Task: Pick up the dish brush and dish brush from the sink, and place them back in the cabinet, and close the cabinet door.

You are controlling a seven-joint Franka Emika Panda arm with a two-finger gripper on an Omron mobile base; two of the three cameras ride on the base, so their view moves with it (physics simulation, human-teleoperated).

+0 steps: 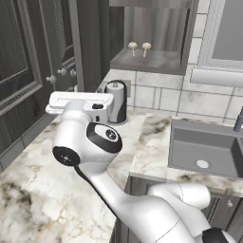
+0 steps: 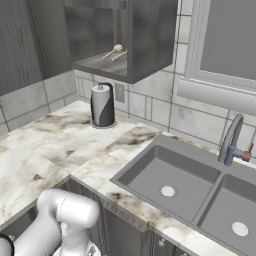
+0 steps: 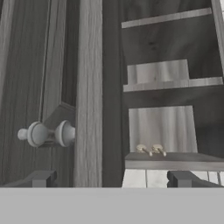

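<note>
**A:** So where's it at? Both dish brushes (image 3: 151, 150) look like they're already sitting in the cabinet (image 3: 175, 92), side by side on the bottom shelf (image 3: 175, 159), and the sink (image 2: 170, 180) basin has nothing in it but its drain. Just the cabinet door (image 3: 48, 87) left, I'd say.

**B:** Yeah, that's my read too. In the hand view the gripper (image 3: 111, 178) has its jaws spread wide with nothing between them. The door's edge stands right ahead between the two tips, leaning toward the left one. The round knob (image 3: 37, 133) is above the left tip, and the brushes are up ahead, closer to the right tip and well beyond it.

**A:** How would you close it?

**B:** No need to grab the knob, I reckon. Get a finger or the hand's side flat against the door's outer face near the free edge, away from the hinge, and sweep it along the door's arc. Go slow near the end so it doesn't bounce back, and keep the jaws clear of the shelf.

**A:** Which way are the brushes lying?

**B:** From the left base view they seem to stand with round heads up, handles running down. The right base view makes them look tilted, handles slanting down toward the shelf front. Too small to be certain.
</note>
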